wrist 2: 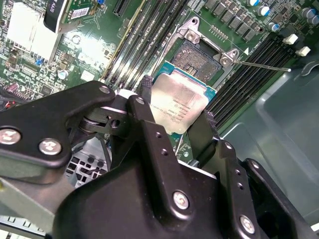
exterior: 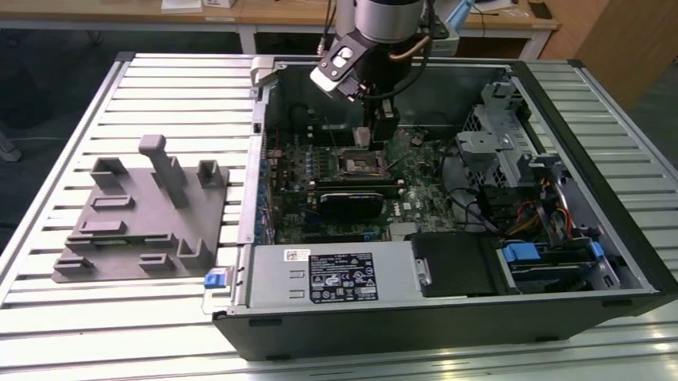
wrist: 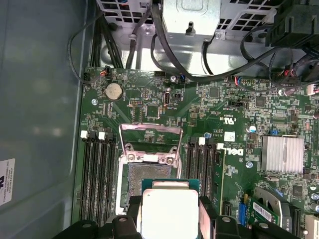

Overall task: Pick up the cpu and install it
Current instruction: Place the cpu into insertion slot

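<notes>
The cpu [wrist 2: 177, 102] is a small square chip with a silvery top and a pale rim, and my gripper [wrist 2: 177, 103] is shut on its two opposite edges. In the second wrist view it hangs tilted over the near edge of the open dark socket [wrist 2: 197, 57]. In the first wrist view the cpu [wrist: 169, 211] overlaps one edge of the socket [wrist: 149, 177], whose metal frame [wrist: 149, 142] is flipped up. In the exterior view my gripper [exterior: 363, 136] reaches down into the open computer case just behind the socket [exterior: 360, 164].
The grey fixture [exterior: 143, 210] lies on the slatted table at the exterior view's left. A silver box with a white label [exterior: 329, 274] fills the case's front. Drive cages [exterior: 509, 135] and cables [wrist: 199, 59] crowd one side. Memory slots [wrist: 97, 174] flank the socket, and its thin lever [wrist 2: 259, 64] sticks out.
</notes>
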{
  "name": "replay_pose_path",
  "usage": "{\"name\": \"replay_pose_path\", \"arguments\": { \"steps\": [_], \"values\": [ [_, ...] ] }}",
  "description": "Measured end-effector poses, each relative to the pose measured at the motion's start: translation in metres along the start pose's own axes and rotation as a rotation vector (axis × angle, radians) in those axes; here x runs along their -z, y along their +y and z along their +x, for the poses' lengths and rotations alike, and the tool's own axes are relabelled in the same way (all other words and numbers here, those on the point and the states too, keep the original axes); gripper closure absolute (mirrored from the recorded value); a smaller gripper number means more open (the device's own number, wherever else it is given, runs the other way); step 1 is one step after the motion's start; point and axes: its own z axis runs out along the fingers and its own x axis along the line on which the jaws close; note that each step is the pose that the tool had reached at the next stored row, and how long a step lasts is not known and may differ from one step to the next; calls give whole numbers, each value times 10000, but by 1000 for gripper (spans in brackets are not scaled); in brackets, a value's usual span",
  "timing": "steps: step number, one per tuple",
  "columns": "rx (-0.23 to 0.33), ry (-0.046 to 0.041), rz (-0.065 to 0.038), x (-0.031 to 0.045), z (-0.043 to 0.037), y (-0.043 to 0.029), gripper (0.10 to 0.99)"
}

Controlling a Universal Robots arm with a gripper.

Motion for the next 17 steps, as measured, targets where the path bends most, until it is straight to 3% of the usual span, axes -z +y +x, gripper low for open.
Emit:
{"name": "replay_pose_path", "arguments": {
  "steps": [7,17],
  "values": [
    [-6,-2,0,-22,3,-1,545],
    [-28,-2,-1,-126,13,-4,545]
  ]
}}
